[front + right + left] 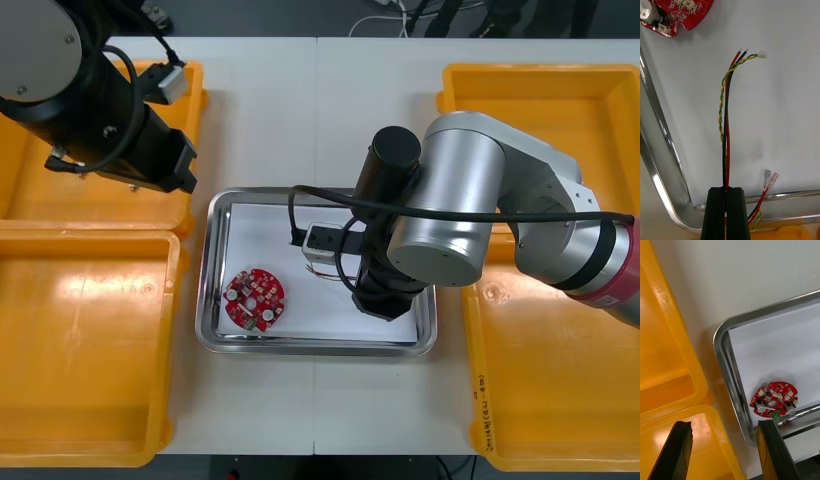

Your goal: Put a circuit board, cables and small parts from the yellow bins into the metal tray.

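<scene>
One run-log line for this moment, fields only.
right gripper: shut on cable bundle over metal tray | left gripper: open, above left yellow bins | circuit board: in tray

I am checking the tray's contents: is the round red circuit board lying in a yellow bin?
No, the front view shows the red circuit board lying inside the metal tray, on its white floor.
</scene>
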`<state>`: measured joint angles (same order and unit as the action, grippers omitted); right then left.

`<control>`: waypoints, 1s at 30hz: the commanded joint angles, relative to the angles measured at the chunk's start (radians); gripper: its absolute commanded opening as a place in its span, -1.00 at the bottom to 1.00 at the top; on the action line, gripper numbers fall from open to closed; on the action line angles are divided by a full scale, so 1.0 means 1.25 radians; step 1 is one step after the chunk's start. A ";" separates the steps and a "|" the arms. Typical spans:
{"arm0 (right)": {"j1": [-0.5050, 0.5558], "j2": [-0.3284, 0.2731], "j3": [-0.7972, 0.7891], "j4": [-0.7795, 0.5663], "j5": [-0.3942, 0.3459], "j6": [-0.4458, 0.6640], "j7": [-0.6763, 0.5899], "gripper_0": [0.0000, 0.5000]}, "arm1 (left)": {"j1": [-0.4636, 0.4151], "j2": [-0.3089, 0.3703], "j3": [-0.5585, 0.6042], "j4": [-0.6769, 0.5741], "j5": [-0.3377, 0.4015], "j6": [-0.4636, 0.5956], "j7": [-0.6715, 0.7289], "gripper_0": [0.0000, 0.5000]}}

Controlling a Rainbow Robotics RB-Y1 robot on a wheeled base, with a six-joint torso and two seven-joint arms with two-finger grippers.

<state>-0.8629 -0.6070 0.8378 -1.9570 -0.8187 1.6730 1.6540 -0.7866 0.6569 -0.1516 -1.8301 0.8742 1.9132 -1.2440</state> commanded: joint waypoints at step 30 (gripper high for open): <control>0.023 0.002 0.116 0.017 0.060 -0.033 0.110 -1.00 | -0.074 0.070 0.173 0.331 -0.231 -0.029 -0.323 1.00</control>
<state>-0.8477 -0.6065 0.9640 -1.9285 -0.7631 1.6409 1.7873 -0.8242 0.6955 0.0394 -1.4386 0.5965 1.9115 -1.5181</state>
